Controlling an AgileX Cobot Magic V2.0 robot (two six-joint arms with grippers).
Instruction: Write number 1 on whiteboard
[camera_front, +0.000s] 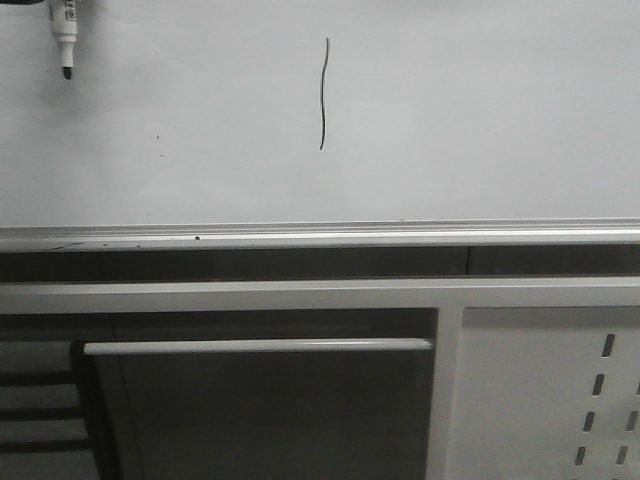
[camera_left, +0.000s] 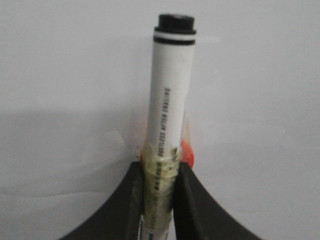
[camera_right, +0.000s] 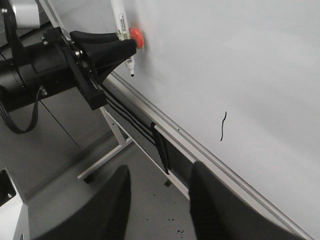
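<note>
Left gripper (camera_left: 157, 200) clamps the marker (camera_left: 170, 100) — tip off the whiteboard (camera_front: 480, 120), beside the number 1 (camera_front: 324, 95); right gripper (camera_right: 160, 200) spread.

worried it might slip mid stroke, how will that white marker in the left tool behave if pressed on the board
The white cylindrical marker with the black end looks rigid, so it probably won't flex. Its smooth round barrel could slide or twist, though yellowish tape where the left tool clamps it likely adds grip. It looks light, so holding it should take little force.
</note>
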